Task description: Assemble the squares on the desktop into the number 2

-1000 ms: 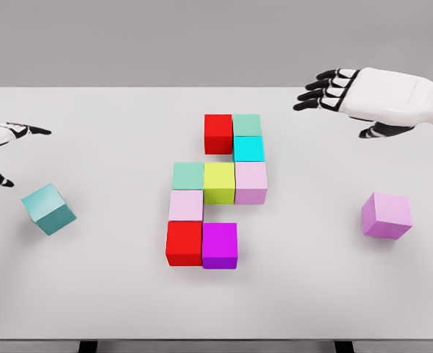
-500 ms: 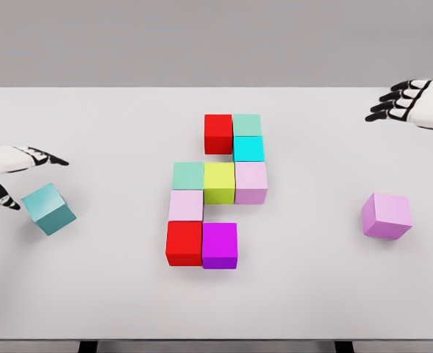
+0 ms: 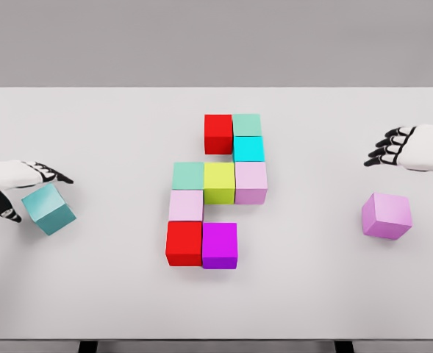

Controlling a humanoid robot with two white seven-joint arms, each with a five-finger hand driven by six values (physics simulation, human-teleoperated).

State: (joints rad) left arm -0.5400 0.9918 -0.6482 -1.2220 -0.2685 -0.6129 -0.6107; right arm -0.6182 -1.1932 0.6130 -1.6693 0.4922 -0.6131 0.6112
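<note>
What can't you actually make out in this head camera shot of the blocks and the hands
- Left hand: head view, whether it touches the teal cube; the hand overlaps the cube's top corner.
- Right hand: wrist and arm cut off by the right edge.
- Table: its legs, cut off by the bottom edge.

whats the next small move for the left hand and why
Probably close the left hand on the teal cube: its fingers are spread over the cube's top left corner, thumb beside it, not yet gripping. The cube lies loose, far left of the block figure, which seems to lack pieces.
</note>
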